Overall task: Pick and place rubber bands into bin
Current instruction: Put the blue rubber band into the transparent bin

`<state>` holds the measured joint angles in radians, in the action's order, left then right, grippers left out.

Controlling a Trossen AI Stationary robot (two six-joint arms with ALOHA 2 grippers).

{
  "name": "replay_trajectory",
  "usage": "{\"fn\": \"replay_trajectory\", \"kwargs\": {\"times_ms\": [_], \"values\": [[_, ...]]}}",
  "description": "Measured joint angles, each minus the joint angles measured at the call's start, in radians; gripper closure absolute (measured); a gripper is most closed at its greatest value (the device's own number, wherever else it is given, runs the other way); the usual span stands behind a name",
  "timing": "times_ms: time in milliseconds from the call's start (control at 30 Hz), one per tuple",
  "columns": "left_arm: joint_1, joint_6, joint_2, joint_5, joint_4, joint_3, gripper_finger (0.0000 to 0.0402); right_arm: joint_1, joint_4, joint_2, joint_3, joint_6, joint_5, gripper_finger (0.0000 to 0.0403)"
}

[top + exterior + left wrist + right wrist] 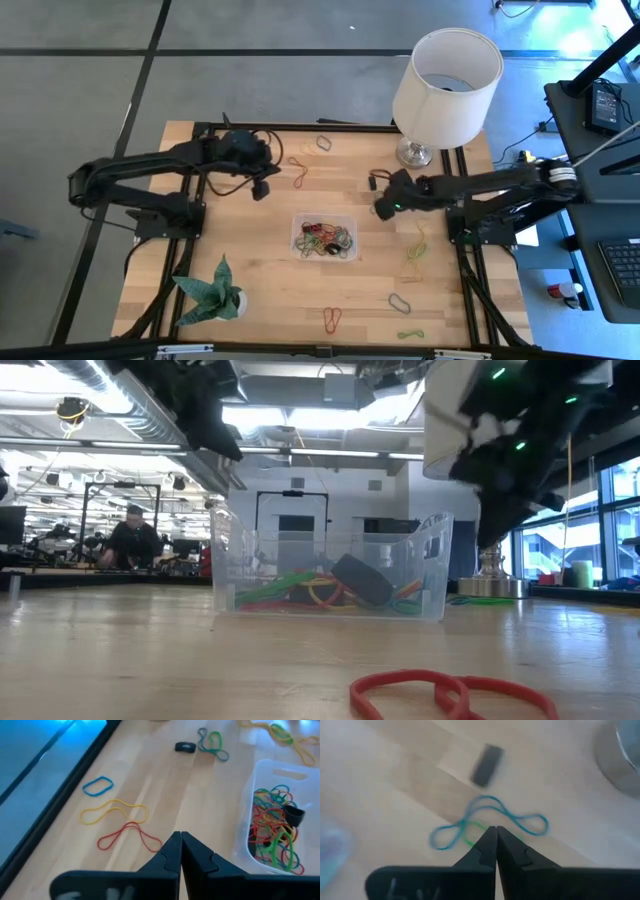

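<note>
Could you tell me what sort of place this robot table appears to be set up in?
Probably an open-plan lab or workshop: exposed ceiling ducts and strip lights, a person working at distant benches, and a desk with a keyboard beside the table.

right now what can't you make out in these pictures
- Number of rubber bands in the bin: high view, too small and tangled.
- Full shape of the green band by the blue band: right wrist view, blurred; the gripper's fingers cover part of it.
- Lamp stem: high view, mostly under the shade.
</note>
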<state>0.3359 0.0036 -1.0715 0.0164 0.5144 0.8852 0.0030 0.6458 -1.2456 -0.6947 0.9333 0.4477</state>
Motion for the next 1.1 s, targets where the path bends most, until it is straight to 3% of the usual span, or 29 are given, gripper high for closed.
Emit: {"fn": "replay_trajectory", "kwargs": {"times_ms": [200,333,700,833,967,1100], "values": [[0.0,0.037,0.043,0.001,0.014,0.0,0.0399,-0.092,0.053,-0.197,-0.094,0.046,-0.101,0.0393],[0.0,0.044,0.05,0.002,0.018,0.0,0.04,-0.111,0.053,-0.283,-0.123,0.058,-0.113,0.0383],[0.005,0.129,0.049,0.003,0.095,0.0,0.04,-0.161,-0.019,-0.394,-0.133,0.056,-0.104,0.0283],[0.029,0.139,0.049,0.02,0.094,0.0,0.04,-0.182,-0.026,-0.435,-0.136,0.055,-0.084,0.0265],[0.054,0.148,0.049,0.057,0.094,0.0,0.04,-0.182,-0.029,-0.475,-0.139,0.052,-0.068,0.0274],[0.064,0.161,0.049,0.082,0.096,0.0,0.04,-0.164,-0.045,-0.486,-0.139,0.053,-0.068,0.0336]]}}
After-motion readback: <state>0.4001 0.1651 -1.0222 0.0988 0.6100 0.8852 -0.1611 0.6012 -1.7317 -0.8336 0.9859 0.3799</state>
